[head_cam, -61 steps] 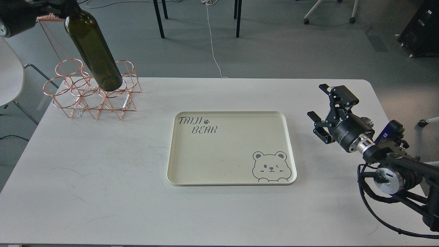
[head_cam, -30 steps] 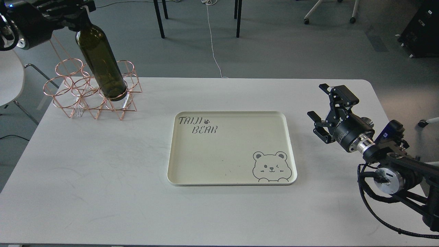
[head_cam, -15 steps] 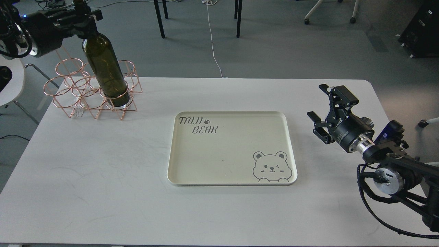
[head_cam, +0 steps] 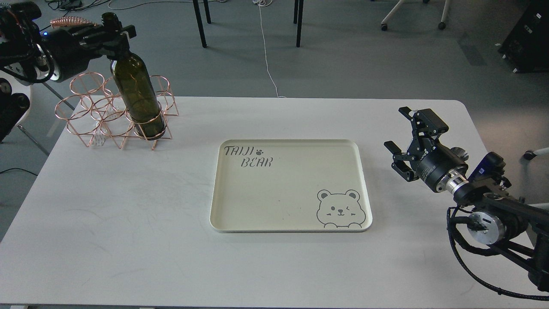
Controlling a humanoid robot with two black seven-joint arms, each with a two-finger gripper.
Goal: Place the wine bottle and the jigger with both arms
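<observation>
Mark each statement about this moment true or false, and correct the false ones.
1. The wine bottle stands inside a ring of the copper wire rack. True.
2. The left gripper is shut on the wine bottle at its neck. True.
3. The cream tray holds the jigger. False: nothing lies on the tray, only its printed bear and lettering show, and the jigger is partly in view behind the right gripper.
4. The right gripper grips a steel cup. False: it is open and holds nothing, above the white table to the right of the tray.
5. The rack stands on the tray. False: it stands on the table's far left corner, apart from the tray.
</observation>
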